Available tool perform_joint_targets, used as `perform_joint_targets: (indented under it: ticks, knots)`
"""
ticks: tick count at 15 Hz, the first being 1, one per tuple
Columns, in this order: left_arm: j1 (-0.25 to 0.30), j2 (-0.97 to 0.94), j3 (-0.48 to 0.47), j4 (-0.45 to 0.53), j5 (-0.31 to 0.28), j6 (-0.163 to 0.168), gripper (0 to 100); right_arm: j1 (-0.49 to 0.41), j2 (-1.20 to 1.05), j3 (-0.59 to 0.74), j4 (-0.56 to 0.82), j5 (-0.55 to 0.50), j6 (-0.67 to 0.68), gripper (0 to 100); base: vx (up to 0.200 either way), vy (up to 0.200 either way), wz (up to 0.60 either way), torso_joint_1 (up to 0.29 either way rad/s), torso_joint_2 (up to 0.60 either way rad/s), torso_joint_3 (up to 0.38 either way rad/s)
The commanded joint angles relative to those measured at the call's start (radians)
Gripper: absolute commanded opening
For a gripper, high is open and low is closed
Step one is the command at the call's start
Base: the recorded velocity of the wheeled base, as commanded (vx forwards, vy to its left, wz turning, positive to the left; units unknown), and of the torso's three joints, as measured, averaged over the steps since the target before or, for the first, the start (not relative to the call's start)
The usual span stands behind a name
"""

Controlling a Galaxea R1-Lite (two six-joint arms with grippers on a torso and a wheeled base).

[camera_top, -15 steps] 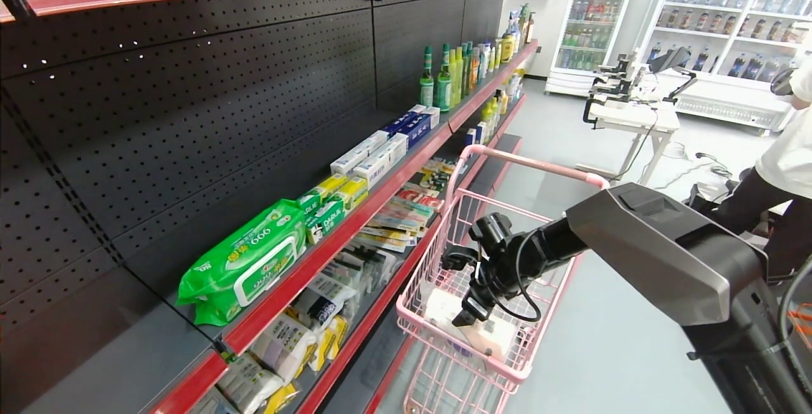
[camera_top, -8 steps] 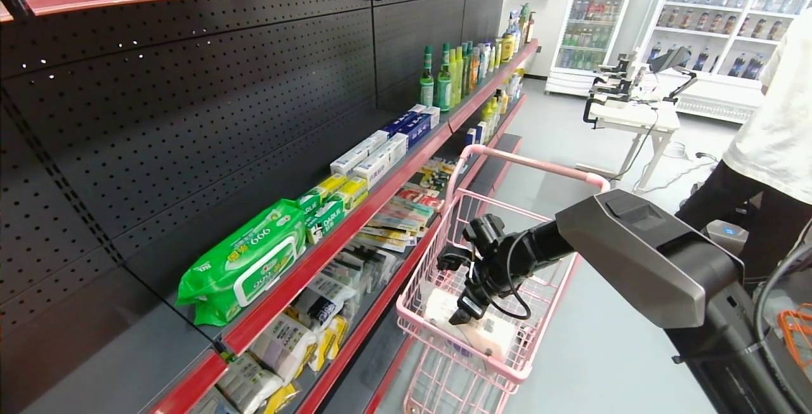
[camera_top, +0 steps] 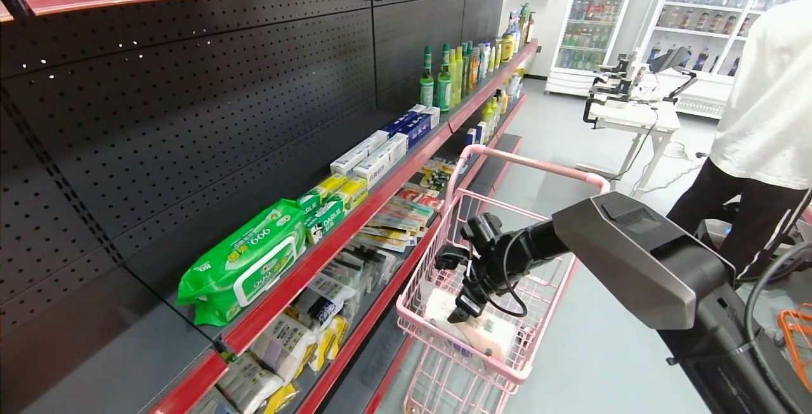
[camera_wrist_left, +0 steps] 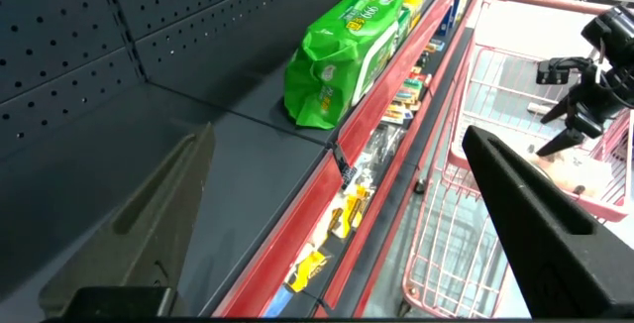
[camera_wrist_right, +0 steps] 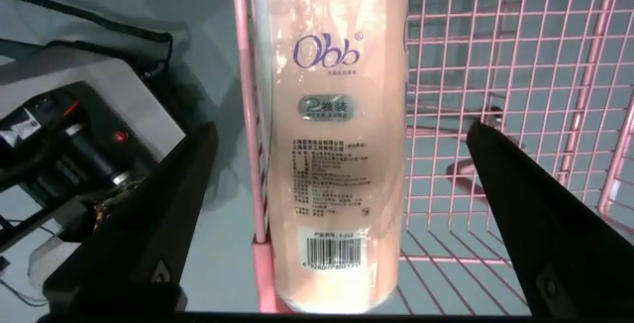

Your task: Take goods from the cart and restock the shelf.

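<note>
A pale peach pack lies in the pink cart. My right gripper hangs open just above it inside the basket. In the right wrist view the pack lies lengthwise between the spread fingers of that gripper, against the cart's pink wire. My left gripper is open and holds nothing, over a bare dark stretch of shelf. A green wipes pack lies a little beyond it on the same board.
The red-edged shelf carries the green wipes pack, toothpaste boxes and bottles farther along. Packets crowd the lower shelf beside the cart. Open floor lies to the cart's right; a white table stands behind.
My right arm has shifted slightly left and lower into the cart, bringing the open gripper closer over the peach pack. The shelf goods and the cart have not moved.
</note>
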Motion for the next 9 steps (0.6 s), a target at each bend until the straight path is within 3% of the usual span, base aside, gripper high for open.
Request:
perform_joint_targets:
  ticks: [1,9]
  knots:
    - [0.0,0.0,0.0,0.0,0.0,0.0,100,-0.001,0.004,-0.014,0.001,0.0,-0.002,100,0.0,0.0,0.0,0.0,0.0,0.0]
    - [0.0,0.0,0.0,0.0,0.0,0.0,100,0.0,0.008,-0.023,0.001,-0.002,-0.029,100,0.0,0.0,0.0,-0.057,0.13,0.07]
